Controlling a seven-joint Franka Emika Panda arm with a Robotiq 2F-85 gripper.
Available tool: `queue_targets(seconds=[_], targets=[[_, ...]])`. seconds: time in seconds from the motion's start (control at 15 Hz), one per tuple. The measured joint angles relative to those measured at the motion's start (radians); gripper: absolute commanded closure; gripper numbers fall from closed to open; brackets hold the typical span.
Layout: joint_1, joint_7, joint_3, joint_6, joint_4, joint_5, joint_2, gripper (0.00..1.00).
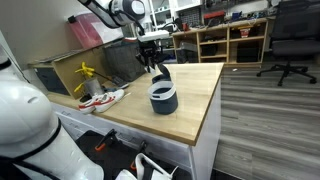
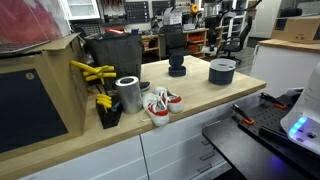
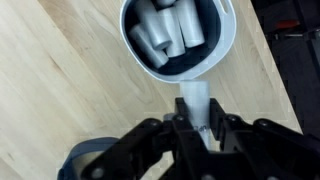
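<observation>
In the wrist view my gripper (image 3: 196,125) is shut on a white cylinder (image 3: 195,98) that stands between the fingers. Just beyond it on the wooden tabletop (image 3: 70,70) is a white bowl (image 3: 228,50) with a dark inside, holding several more white cylinders (image 3: 170,35). The held cylinder's tip appears in line with the bowl's near rim. In both exterior views the gripper (image 1: 157,70) (image 2: 177,66) hangs well above the table and the dark and white bowl (image 1: 163,98) (image 2: 222,70).
A pair of white and red sneakers (image 1: 103,98) (image 2: 160,103) lies on the table. A metal can (image 2: 128,93), yellow tools (image 2: 95,75) and a dark bin (image 2: 112,50) stand at one end. Shelves (image 1: 230,35) and an office chair (image 1: 285,45) are beyond.
</observation>
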Motion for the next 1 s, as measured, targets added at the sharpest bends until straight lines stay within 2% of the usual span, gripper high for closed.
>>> queue_targets(seconds=[0.27,0.6,1.0], targets=[[0.039,0.012,0.049,-0.005,-0.001,0.045,0.0,0.93],[0.094,0.085,0.104,-0.008,-0.02,0.05,0.008,0.93],[0.111,0.099,0.113,0.026,-0.051,0.024,0.053,0.93]])
